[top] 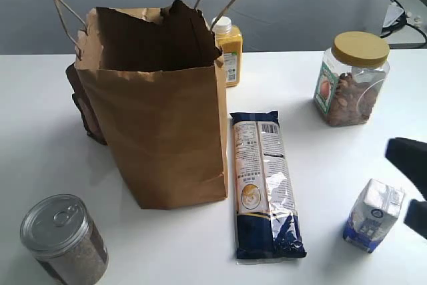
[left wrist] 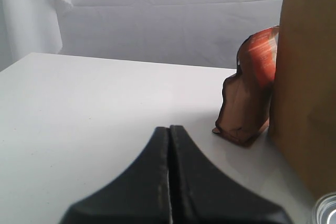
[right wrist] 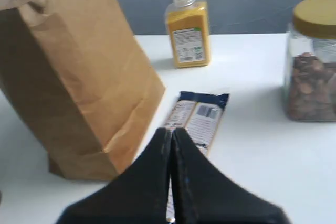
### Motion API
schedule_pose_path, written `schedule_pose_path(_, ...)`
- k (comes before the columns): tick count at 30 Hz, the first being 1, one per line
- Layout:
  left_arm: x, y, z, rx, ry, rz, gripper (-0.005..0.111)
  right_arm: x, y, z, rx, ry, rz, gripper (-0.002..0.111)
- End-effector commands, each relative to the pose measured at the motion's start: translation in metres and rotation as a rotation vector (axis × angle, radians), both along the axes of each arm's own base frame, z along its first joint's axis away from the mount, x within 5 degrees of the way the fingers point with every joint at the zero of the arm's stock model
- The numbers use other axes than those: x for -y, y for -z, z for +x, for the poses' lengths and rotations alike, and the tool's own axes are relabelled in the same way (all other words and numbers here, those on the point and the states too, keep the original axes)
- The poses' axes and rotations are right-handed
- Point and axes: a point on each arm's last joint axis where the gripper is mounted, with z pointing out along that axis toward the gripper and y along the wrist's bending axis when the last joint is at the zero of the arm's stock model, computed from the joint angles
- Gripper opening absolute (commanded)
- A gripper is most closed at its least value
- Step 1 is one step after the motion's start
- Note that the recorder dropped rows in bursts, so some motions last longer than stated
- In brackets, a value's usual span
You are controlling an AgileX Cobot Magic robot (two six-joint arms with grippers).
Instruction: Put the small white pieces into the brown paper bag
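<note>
No small white pieces show in any view. The brown paper bag [top: 160, 125] stands upright and open-topped left of the table's middle, with cord handles and a ragged rim. Its side also shows in the left wrist view [left wrist: 307, 77] and the right wrist view [right wrist: 68, 77]. My left gripper [left wrist: 169, 129] is shut with nothing in it, well above bare table left of the bag. My right gripper [right wrist: 171, 131] is shut and empty, facing the bag from the right. Only a dark part of the right arm [top: 408, 158] enters the exterior view at the right edge.
A dark pouch [top: 83, 108] [left wrist: 247, 98] leans behind the bag's left side. A long blue packet [top: 263, 185] [right wrist: 197, 114] lies right of the bag. An orange bottle [top: 229, 48], a yellow-lidded jar [top: 350, 78], a blue-and-white carton [top: 373, 215] and a tin can [top: 63, 238] stand around.
</note>
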Motion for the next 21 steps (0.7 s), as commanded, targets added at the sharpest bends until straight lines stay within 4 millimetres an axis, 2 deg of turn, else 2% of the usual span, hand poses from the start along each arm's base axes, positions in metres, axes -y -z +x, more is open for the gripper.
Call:
schedule_pose_path(1,0.000,0.001,0.000,0.003,0.005,-0.013,0.000,0.025,0.019,-0.009,0.093,0.119,0.017,0.000)
schedule_pose_path(8,0.000,0.001,0.000,0.003,0.005,-0.013,0.000,0.047,0.045,-0.025,0.236,0.225,-0.009,0.000)
schedule_pose_path(15,0.000,0.001,0.000,0.003,0.005,-0.013,0.000,0.057,0.039,-0.038,0.397,0.273,-0.030,0.000)
schedule_pose_path(21,0.000,0.001,0.000,0.003,0.005,-0.013,0.000,0.059,0.040,-0.037,0.395,0.303,-0.068,0.000)
